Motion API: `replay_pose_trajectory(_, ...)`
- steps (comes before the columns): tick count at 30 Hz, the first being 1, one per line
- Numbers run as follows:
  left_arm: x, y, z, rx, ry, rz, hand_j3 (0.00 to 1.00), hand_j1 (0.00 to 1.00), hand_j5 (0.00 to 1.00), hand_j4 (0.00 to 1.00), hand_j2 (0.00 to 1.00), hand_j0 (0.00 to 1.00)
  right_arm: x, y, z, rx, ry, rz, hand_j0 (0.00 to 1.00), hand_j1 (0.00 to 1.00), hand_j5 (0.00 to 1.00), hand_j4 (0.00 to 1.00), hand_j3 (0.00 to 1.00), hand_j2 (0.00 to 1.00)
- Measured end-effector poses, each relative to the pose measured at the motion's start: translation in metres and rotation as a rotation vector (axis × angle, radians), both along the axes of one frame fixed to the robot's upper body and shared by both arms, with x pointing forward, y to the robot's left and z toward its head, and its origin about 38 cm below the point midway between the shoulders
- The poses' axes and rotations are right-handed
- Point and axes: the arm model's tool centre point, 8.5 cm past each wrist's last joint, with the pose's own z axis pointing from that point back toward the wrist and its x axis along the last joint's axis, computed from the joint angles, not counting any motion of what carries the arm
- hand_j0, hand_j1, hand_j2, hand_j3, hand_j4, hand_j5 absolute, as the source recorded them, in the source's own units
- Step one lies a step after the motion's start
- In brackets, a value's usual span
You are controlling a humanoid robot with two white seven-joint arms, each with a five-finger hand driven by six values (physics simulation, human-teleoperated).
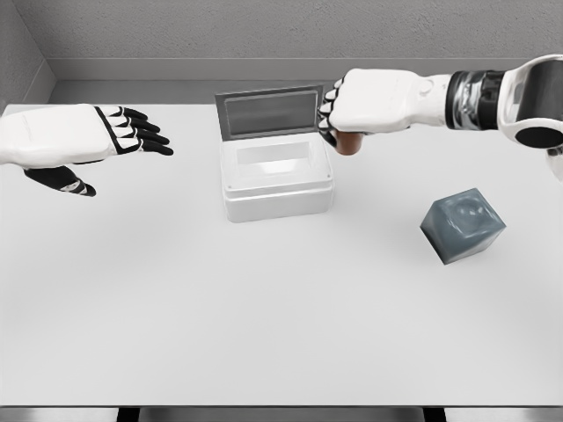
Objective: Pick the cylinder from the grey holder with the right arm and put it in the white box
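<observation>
You are in the carry step: the right robot hand (337, 132) grips the cylinder (349, 145) just beside the white box (277, 189). Next, shift it left over the opening before releasing. The left robot hand (97, 141) hovers open.

The white box (277, 180) sits mid-table with its top open upward, but its raised lid (268, 112) walls off the far side, so entry is from above, the front or the sides. The right hand (374, 105), closed around the brown cylinder (350, 145), hangs just beside the box's right rim. The grey holder (462, 225) stands well apart to the right; the left hand (84, 141) hovers left, fingers spread, leaving wide bare table (264, 334) in front.
</observation>
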Motion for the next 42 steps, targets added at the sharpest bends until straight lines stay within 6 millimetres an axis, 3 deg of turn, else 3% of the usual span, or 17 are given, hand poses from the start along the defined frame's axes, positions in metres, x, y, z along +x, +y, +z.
replay_pose_trajectory(12,0.000,-0.001,0.000,-0.001,-0.002,-0.002,1.00,1.00,1.00,1.00,1.00,1.00,0.029,0.035,-0.023,-0.004,0.059,-0.017,0.42,0.42,0.42,0.42,0.42,0.42)
replay_pose_trajectory(17,0.000,-0.001,0.001,-0.001,-0.004,-0.002,1.00,1.00,1.00,1.00,1.00,1.00,0.036,0.047,-0.022,-0.001,0.059,-0.016,0.42,0.42,0.42,0.42,0.42,0.42)
replay_pose_trajectory(27,0.001,-0.003,0.002,-0.005,-0.007,-0.006,1.00,1.00,1.00,1.00,1.00,1.00,0.051,0.049,-0.031,-0.002,0.092,-0.058,0.43,0.43,0.43,0.43,0.43,0.43)
replay_pose_trajectory(28,0.001,-0.003,0.002,-0.005,-0.007,-0.006,1.00,1.00,1.00,1.00,1.00,1.00,0.051,0.049,-0.031,-0.001,0.093,-0.058,0.45,0.45,0.45,0.45,0.45,0.45)
replay_pose_trajectory(30,0.001,-0.003,0.002,-0.005,-0.009,-0.006,1.00,1.00,1.00,1.00,1.00,1.00,0.052,0.051,-0.031,0.000,0.094,-0.057,0.78,0.78,0.78,0.78,0.78,0.78)
replay_pose_trajectory(33,0.001,-0.003,0.002,-0.003,-0.010,-0.006,1.00,1.00,1.00,1.00,1.00,1.00,0.051,0.053,-0.032,-0.002,0.092,-0.054,0.96,0.96,0.96,0.96,0.96,0.96)
replay_pose_trajectory(39,0.002,-0.004,0.003,-0.002,-0.015,-0.007,1.00,1.00,1.00,1.00,1.00,1.00,0.050,0.055,-0.029,0.001,0.083,-0.048,0.98,0.98,0.98,0.98,0.98,0.98)
replay_pose_trajectory(42,0.002,-0.004,0.004,-0.003,-0.016,-0.007,1.00,1.00,1.00,1.00,1.00,1.00,0.039,0.048,-0.022,0.009,0.056,-0.027,0.99,0.99,0.99,0.99,0.99,0.99)
